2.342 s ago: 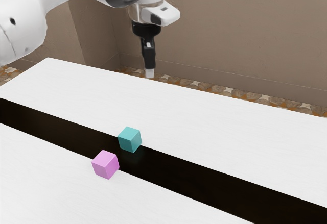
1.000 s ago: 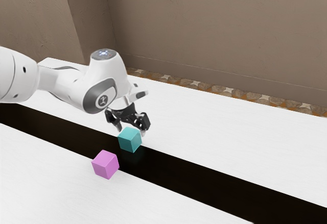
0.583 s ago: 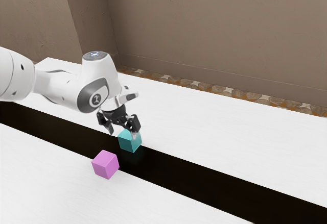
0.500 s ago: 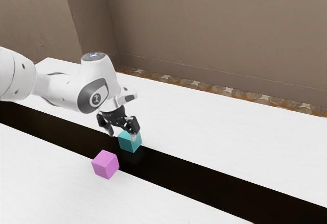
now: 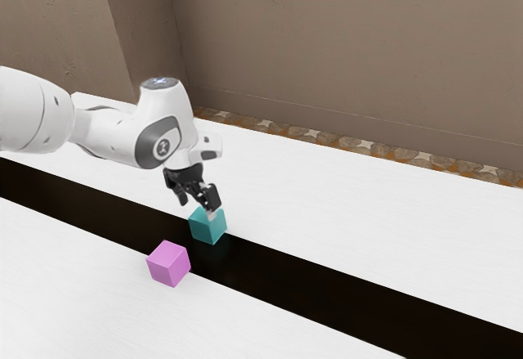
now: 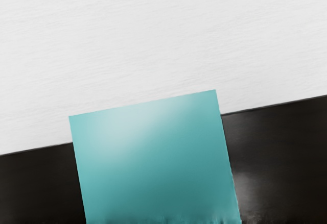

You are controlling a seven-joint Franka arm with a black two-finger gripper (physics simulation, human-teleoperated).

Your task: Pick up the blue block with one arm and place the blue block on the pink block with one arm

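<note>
Teal-blue, the block (image 5: pixel 207 225) rests at the dark strip (image 5: pixel 327 289) in the tabletop (image 5: pixel 368 204), centre-left of frame, not yet pinched by the end effector (image 5: pixel 205 206). Lining up is under way; a grasp, then a lift toward the pink block (image 5: pixel 168 262) is called for next.

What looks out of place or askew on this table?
Nothing stands out. The blue block sits flat at the edge of the dark strip under the gripper, and the pink block rests level, apart from it.
</note>
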